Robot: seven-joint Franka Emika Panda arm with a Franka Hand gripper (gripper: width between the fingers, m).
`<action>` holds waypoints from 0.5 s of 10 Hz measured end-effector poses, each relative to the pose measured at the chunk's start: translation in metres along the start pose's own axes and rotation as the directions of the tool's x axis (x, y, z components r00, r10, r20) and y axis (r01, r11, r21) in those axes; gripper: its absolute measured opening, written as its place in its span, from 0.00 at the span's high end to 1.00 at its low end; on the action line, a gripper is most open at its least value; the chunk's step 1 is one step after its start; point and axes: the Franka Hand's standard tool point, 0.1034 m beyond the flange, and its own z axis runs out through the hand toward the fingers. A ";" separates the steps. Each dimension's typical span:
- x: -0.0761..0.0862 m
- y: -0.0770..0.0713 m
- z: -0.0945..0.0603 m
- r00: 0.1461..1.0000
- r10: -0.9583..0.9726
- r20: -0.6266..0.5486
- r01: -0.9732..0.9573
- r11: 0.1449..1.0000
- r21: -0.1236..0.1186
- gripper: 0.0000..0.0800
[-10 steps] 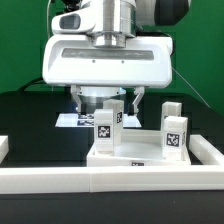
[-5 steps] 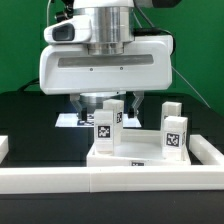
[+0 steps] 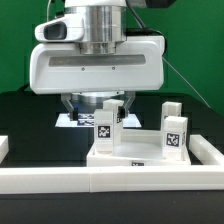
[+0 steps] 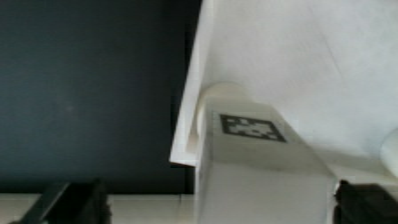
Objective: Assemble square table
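Item: square table top (image 3: 150, 158), white plastic, lying flat on the black counter (image 3: 30, 118), near centre in the exterior view, pressed against the long white rail (image 3: 110, 178) at the near edge. A black-and-white tag is showing on its near edge.

Item: leg pegs, white, tagged, standing upright on the top. Two pegs (image 3: 106, 124), one nearer and one farther, are standing toward the exterior view's left of the top, directly under the arm. Two more are standing toward the exterior view's right: a nearer peg (image 3: 175, 135) and a farther peg (image 3: 171, 109) partly behind it.

Item: pincer (image 4: 210, 200), hanging low over the left pegs (image 4: 249, 150). In the wrist view its two dark fingers (image 4: 68, 202) are sitting on either side of one peg, with gaps visible, so the pincer is standing wide and not gripping.

Item: marker board (image 3: 72, 120), lying flat on the counter behind the top, partly hidden by the left pegs and the pincer.
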 end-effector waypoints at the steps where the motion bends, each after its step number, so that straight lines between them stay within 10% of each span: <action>1: 0.000 0.000 0.000 1.000 0.000 0.000 0.000 1.000 0.000 0.33; 3: 0.000 0.000 0.000 1.000 0.004 -0.001 -0.004 1.000 0.001 0.63; 5: 0.000 0.000 0.000 0.999 0.034 0.000 -0.034 0.999 0.001 0.63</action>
